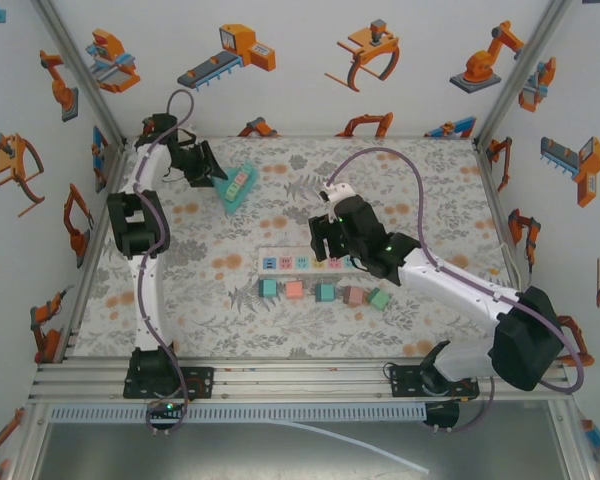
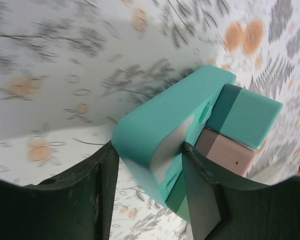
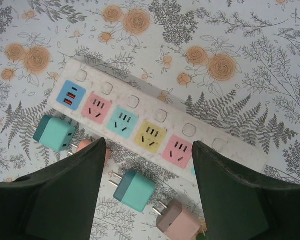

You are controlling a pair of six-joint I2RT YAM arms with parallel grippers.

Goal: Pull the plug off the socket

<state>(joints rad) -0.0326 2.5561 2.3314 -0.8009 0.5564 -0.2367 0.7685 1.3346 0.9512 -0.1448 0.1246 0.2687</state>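
- Socket [image 2: 160, 125], teal, is clamped in left gripper [image 2: 148, 147] near back-left table [image 1: 430, 190] edge, teal plug [image 2: 252, 115] and pink plug [image 2: 225, 152] stuck in.
- Right gripper [image 3: 149, 144] hangs apart above white strip [image 3: 155, 107], open room around.

the teal power strip [image 2: 155, 130] has its near end hidden behind the left fingers [image 2: 202, 200], and the tablecloth [image 2: 65, 50] beyond it is blurred. the right fingers [image 3: 65, 200] cover most of a salmon plug [image 3: 84, 146]. the bottom edge cuts off a pink plug [image 3: 182, 225].

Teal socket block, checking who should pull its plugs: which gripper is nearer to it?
Left. The left gripper has its fingers on either side of the teal socket block; the right gripper hangs well off, over the white power strip.
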